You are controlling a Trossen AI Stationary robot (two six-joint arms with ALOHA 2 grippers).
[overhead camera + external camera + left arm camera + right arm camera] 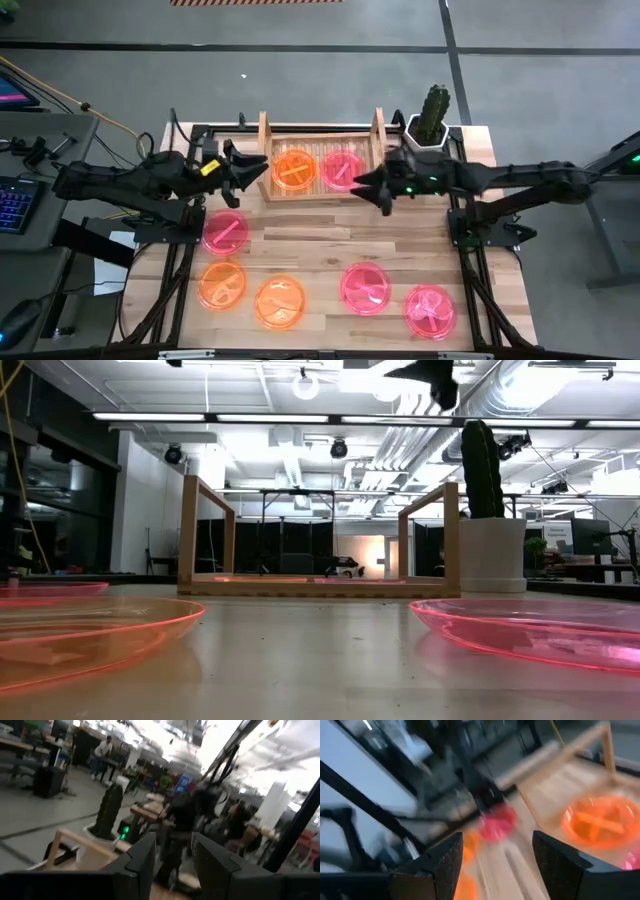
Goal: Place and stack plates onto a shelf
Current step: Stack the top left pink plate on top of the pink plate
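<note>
The light-wood shelf stands at the table's far middle; an orange plate and a pink plate lie side by side on its slatted base. On the table lie a pink plate, two orange plates and two pink plates. My left gripper is open and empty at the shelf's left board. My right gripper is open and empty at the shelf's front right corner, beside the pink plate. In the right wrist view the orange plate shows on the shelf.
A white pot with a green cactus stands right of the shelf at the table's far right corner. A keyboard and desk lie off the table's left. Bare wood lies between the shelf and the plates near the front.
</note>
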